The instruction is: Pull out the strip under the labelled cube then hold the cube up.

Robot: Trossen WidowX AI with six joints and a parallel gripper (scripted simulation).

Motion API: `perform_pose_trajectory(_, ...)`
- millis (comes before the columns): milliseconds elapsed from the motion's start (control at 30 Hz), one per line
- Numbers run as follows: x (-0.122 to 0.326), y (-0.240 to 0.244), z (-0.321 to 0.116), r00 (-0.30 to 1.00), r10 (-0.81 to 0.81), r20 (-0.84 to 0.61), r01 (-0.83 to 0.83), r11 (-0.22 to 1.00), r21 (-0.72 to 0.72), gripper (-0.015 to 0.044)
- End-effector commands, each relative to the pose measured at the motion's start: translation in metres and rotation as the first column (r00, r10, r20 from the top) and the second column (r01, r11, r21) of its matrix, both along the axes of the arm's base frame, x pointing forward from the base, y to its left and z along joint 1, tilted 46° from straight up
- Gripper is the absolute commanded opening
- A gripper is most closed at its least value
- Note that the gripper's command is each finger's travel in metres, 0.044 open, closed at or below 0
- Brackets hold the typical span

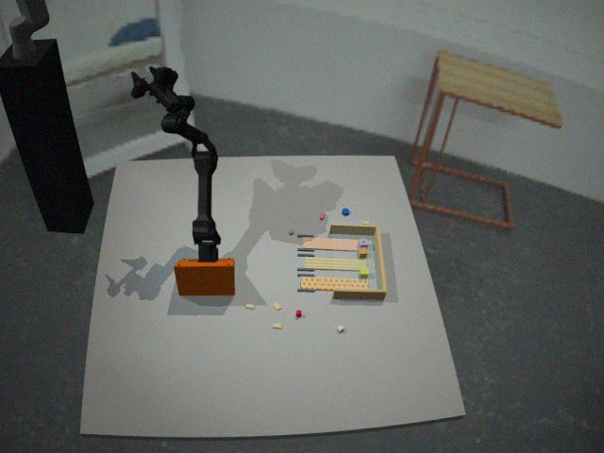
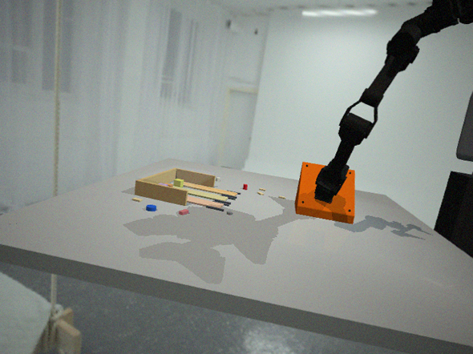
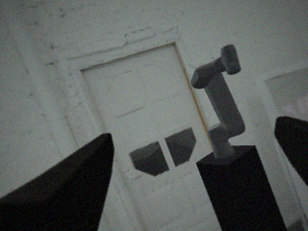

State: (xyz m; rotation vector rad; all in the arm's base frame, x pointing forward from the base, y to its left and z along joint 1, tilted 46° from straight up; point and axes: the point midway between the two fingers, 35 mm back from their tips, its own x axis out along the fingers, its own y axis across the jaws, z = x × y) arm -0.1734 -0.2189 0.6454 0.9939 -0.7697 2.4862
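A lilac cube (image 1: 362, 242) with a dark mark on its face sits at the inner end of the plain salmon strip (image 1: 328, 243) (image 2: 205, 201). An orange cube (image 1: 362, 253) is right beside it; what it rests on is unclear. A yellow-green cube (image 1: 363, 273) (image 2: 178, 182) is near the inner ends of the yellow striped strip (image 1: 334, 263) and the orange-dotted strip (image 1: 331, 283). In the exterior view the wall partly hides the lilac cube. My gripper (image 1: 142, 73) (image 3: 192, 133) is open and empty, high up and far from the strips, facing away.
A wooden three-sided frame (image 1: 380, 263) (image 2: 159, 192) surrounds the strips' inner ends. Short dark rails (image 1: 306, 269) flank the outer ends. A blue disc (image 1: 345, 211) (image 2: 151, 207), a red cylinder (image 1: 298, 313) (image 2: 244, 186), a pink block (image 1: 322, 216) (image 2: 183, 211) and several beige pieces lie outside.
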Motion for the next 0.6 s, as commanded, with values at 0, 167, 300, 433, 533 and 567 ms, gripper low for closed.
perform_pose_trajectory(0, 0.001, -0.002, 0.0, 1.0, 0.008, -0.003, -0.008, 1.0, 0.003, 0.04)
perform_pose_trajectory(167, 0.028, -0.052, -0.01, 0.972, 0.224, -0.075, -0.217, 0.972, 0.092, 0.04)
perform_pose_trajectory(300, 0.061, -0.096, -0.025, 0.893, 0.437, -0.105, -0.415, 0.892, 0.181, 0.04)
perform_pose_trajectory(433, 0.102, -0.135, -0.046, 0.761, 0.641, -0.097, -0.6, 0.753, 0.268, 0.04)
perform_pose_trajectory(533, 0.136, -0.16, -0.066, 0.629, 0.775, -0.064, -0.72, 0.612, 0.326, 0.04)
perform_pose_trajectory(567, 0.149, -0.168, -0.073, 0.58, 0.813, -0.048, -0.755, 0.559, 0.343, 0.04)
